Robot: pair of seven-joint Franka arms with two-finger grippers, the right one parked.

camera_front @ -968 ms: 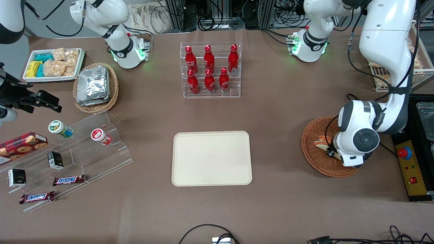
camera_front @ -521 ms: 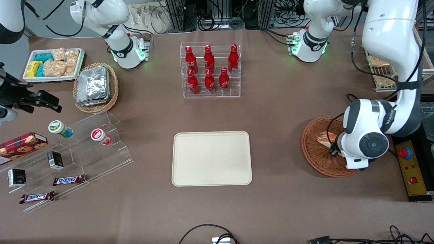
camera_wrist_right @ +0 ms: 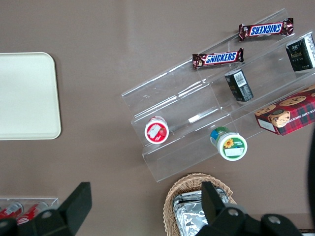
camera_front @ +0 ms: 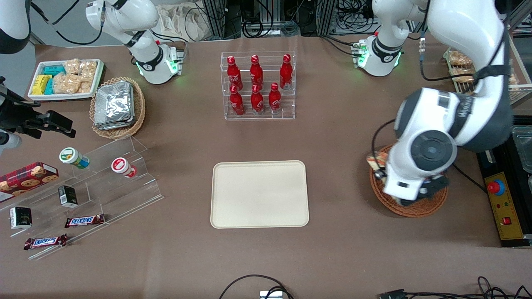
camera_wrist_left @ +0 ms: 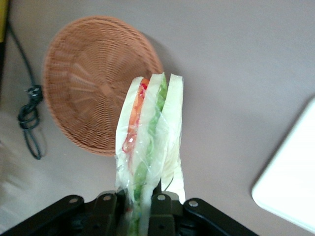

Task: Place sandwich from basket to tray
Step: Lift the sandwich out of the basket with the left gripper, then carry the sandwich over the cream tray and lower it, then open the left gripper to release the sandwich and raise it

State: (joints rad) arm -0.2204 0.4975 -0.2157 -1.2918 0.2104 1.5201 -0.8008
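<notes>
So the sandwich (camera_wrist_left: 150,147) is out of the basket (camera_wrist_left: 93,81) at this point. It's pinched in the left arm's hand (camera_wrist_left: 145,206), fingers closed tight on the wrapped bread end, with the wedge sticking out away from the hand, red and green filling layers showing edge-on. Wrist view makes it pretty clear it's up in the air: the wicker basket sits below it looking empty, and the sandwich only overlaps the rim from the camera's angle, not touching it.

From the front you can see a bit of the sandwich (camera_front: 376,161) poking out next to the big white wrist, over the basket's (camera_front: 409,209) edge on the side facing the tray (camera_front: 259,194). So I'd call the pick part done.

What's left, as I read it: the whole carry. The cream tray is well apart from the basket, sitting mid-bench toward the parked arm's end, and nothing's on it. A corner of the tray (camera_wrist_left: 290,182) shows in the wrist view, so it's already kinda lined up that way. Then lower, let go, back off. Roughly halfway, I'd guess, with the easier half to come.
</notes>
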